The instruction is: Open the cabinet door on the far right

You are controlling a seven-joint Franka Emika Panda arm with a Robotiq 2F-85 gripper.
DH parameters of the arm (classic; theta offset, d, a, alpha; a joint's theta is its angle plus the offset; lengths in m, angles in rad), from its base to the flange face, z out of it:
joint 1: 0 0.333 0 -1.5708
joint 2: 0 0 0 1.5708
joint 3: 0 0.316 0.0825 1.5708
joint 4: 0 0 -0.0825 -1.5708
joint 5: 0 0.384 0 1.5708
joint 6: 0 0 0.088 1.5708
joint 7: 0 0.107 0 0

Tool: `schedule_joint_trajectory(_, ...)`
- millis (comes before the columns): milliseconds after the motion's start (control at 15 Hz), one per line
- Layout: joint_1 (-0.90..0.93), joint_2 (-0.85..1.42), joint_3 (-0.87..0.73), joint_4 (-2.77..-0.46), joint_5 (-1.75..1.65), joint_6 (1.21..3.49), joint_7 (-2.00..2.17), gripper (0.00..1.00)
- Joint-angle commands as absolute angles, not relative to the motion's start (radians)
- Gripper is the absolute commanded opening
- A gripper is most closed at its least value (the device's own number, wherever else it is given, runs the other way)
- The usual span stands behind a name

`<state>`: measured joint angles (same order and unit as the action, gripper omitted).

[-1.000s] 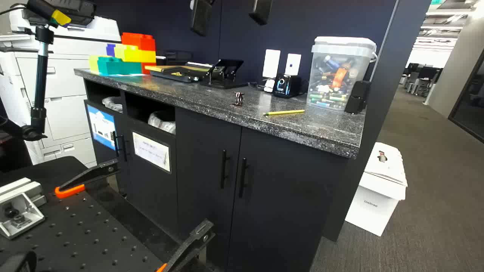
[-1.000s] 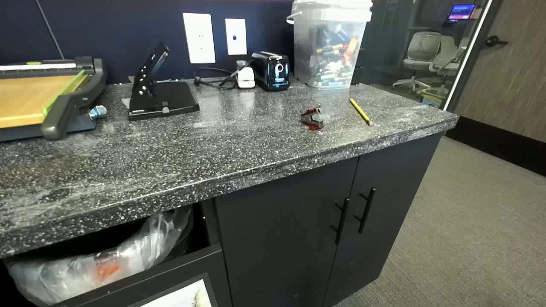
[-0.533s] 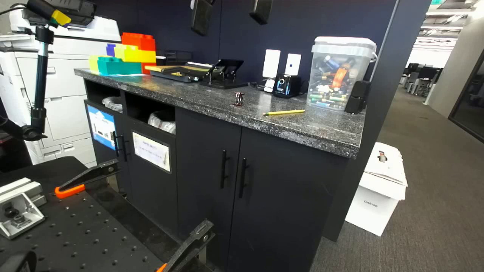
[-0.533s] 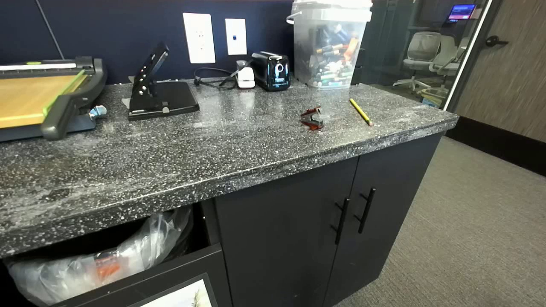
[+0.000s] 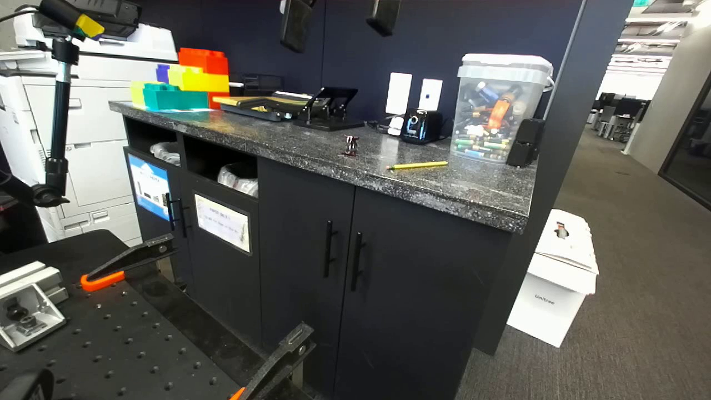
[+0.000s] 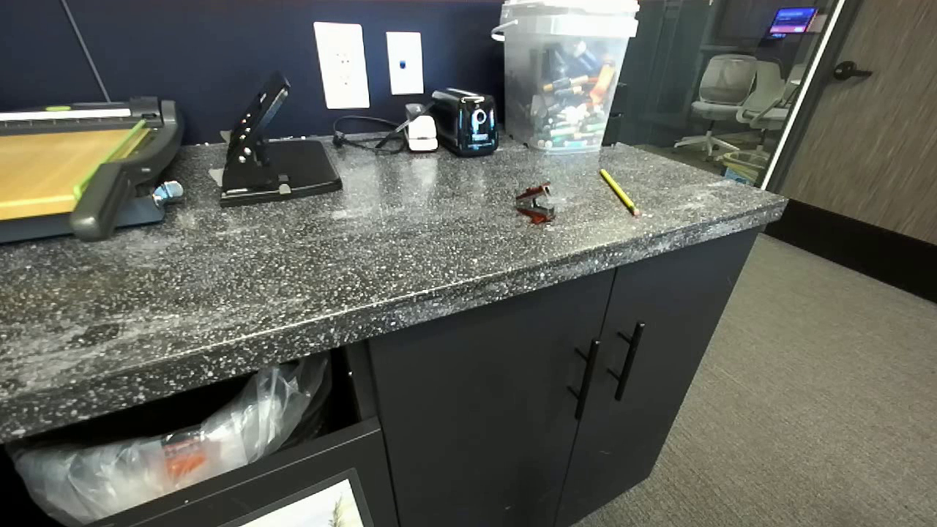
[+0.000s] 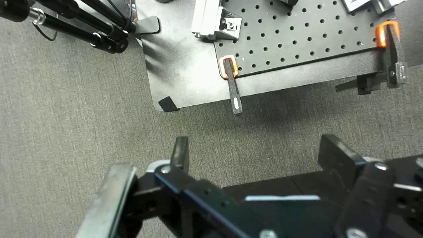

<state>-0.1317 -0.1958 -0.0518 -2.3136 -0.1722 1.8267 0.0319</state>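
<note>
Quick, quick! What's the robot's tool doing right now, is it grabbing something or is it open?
Tool: open, holding nothing; its jaws stand far apart in the wrist view.

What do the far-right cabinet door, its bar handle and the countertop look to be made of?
Cabinet door: perhaps laminated board, matte; its flat face shows little shine.
Bar handle: probably coated metal, black; a slim rod on thin posts.
Countertop: stone or a laminate copy, fairly glossy; pale speckles, soft reflections.

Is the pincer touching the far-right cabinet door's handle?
Apart: in an exterior view, the open pincer hangs high above the bar handle, countertop showing between.
</note>
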Motion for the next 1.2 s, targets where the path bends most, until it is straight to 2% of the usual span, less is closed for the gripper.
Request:
schedule_joint_trajectory(0, -0.119, -0.196, -0.064, -2.312, -0.174, 1.825, 0.034, 1.00)
schedule_joint_trajectory(467, -0.119, -0.196, -0.064, -2.312, -0.174, 1.825, 0.034, 1.00)
schedule_joint_trajectory(933, -0.108, -0.045, -0.064, -2.324, -0.118, 2.011, 0.043, 1.00)
schedule_joint_trajectory(1133, -0.096, 0.002, -0.057, -2.397, -0.042, 2.180, 0.046, 1.00)
